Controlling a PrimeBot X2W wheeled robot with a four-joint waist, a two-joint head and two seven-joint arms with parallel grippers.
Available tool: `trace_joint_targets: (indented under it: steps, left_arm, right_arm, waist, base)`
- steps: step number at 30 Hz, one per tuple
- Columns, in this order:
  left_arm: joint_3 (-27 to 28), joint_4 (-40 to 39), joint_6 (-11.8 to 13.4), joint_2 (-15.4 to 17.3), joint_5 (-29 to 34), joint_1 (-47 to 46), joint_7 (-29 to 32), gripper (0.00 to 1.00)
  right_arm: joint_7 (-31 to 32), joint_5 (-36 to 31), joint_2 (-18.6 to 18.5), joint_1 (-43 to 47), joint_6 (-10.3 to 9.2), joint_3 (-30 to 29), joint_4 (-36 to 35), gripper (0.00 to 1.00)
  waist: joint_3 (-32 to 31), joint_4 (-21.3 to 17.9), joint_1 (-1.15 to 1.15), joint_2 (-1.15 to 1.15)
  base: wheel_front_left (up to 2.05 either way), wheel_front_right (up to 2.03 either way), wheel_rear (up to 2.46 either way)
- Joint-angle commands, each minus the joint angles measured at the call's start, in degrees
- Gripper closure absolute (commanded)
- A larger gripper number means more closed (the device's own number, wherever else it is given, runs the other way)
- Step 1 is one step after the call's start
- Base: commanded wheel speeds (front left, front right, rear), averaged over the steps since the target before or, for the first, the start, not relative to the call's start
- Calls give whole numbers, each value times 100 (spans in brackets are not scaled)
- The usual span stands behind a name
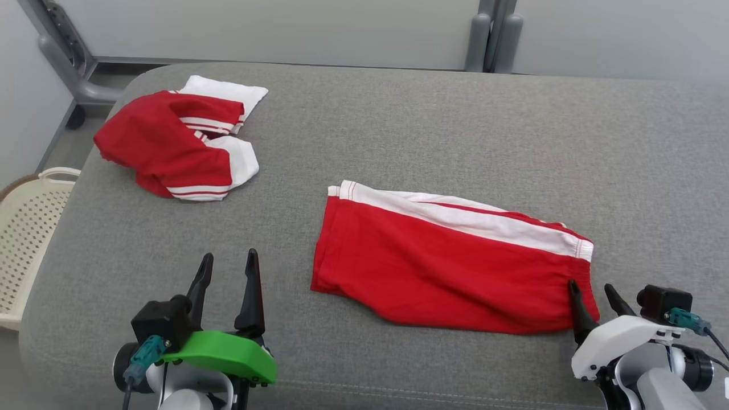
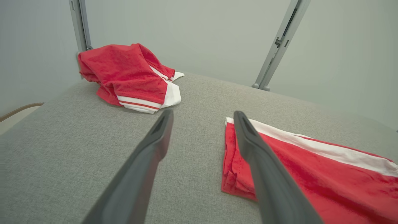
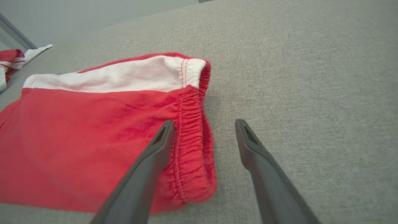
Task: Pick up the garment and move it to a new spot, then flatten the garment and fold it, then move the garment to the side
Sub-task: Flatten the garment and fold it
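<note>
head view's left edge cuts the basket (image 1: 28,239). right wrist view's left edge cuts the shorts (image 3: 77,140); a finger (image 3: 140,180) of the right tool (image 3: 204,123) covers some waistband.

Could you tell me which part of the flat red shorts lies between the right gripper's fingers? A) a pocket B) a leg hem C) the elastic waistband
C: the right wrist view shows the gathered elastic waistband of the red shorts between the fingers of the open right gripper.

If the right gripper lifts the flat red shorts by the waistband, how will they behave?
Probably floppy: the red shorts lie thin and flat, so they'd drape. Likely light. The gathered waistband should give the right gripper a thicker hold.
</note>
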Motion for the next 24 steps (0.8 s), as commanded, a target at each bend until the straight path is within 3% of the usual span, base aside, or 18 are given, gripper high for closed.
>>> trace_joint_targets:
  steps: [1, 12, 13, 14, 18, 19, 24]
  left_arm:
    - [-4, 22, -15, 20, 29, -99, -25, 0]
    - [9, 44, -10, 33, 2, -185, -89, 0]
    - [9, 48, -8, 34, -1, -189, -93, 0]
    - [4, 52, -6, 34, -4, -191, -95, 0]
    - [-5, 63, 14, 41, -15, -199, -95, 0]
    - [-7, 65, 17, 40, -18, -196, -99, 0]
    - [-2, 67, 43, 43, -29, -192, -115, 0]
  right_arm:
    - [-55, 90, -26, -88, -2, 3, 105, 0]
    - [-254, 1536, 84, -477, -2, 287, 1035, 0]
    - [-266, 1635, 48, -491, -2, 352, 1068, 17]
    - [-290, 1728, 24, -512, -2, 410, 1101, 49]
    - [-437, 2116, -126, -642, -2, 523, 1148, 96]
    - [-457, 2217, -160, -656, -2, 543, 1147, 100]
    - [-508, 2626, -425, -743, -2, 717, 1094, 100]
  waist:
    - [78, 117, 0, 0]
    - [189, 333, 0, 0]
    - [188, 340, 0, 0]
    - [189, 344, 0, 0]
    - [199, 339, 0, 0]
    - [200, 332, 0, 0]
    - [213, 252, 0, 0]
  base:
    - [0, 0, 0]
    - [0, 0, 0]
    - [0, 0, 0]
    - [0, 0, 0]
    - [0, 0, 0]
    - [0, 0, 0]
    - [0, 0, 0]
